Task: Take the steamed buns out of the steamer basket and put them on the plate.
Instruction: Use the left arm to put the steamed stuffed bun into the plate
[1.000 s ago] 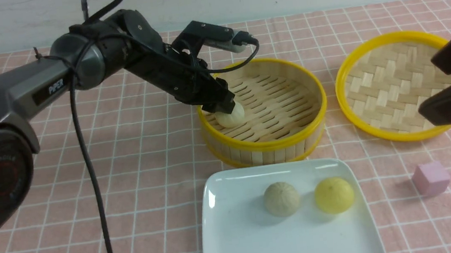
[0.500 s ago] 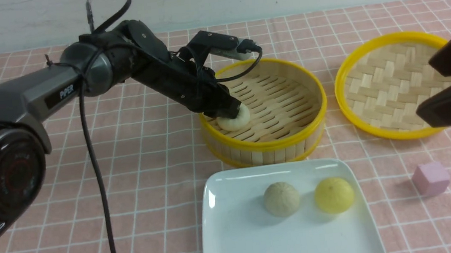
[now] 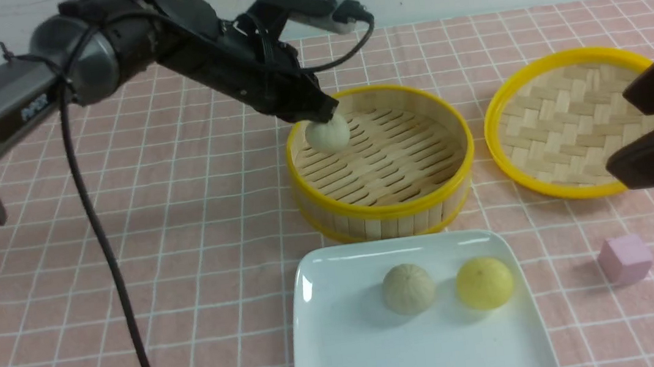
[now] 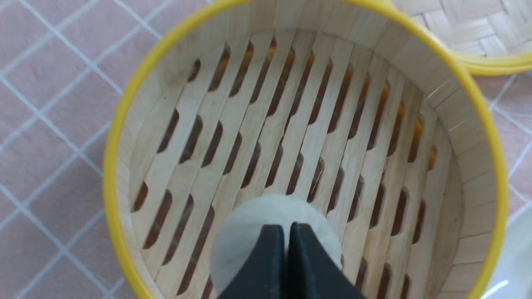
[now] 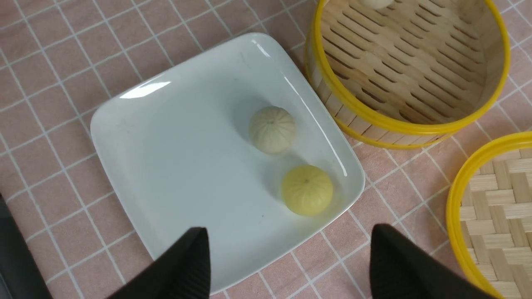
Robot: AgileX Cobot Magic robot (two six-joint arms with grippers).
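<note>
One pale beige bun (image 3: 327, 133), smooth and dome-shaped, is pinched between the two black fingers of the left gripper (image 3: 321, 112). The jaws stand nearly shut, with a thin gap at the tips in the wrist view. The bun hangs near yellow-rim height over the left part of the steamer basket (image 3: 388, 204), above its slotted bamboo slat floor. A second beige bun (image 3: 408, 288) with a pleated top and a yellow bun (image 3: 484, 282) rest side by side on the glossy white square plate (image 3: 346, 353), just in front of the basket. At the right, the right gripper (image 3: 623, 131) hangs wide open and empty.
</note>
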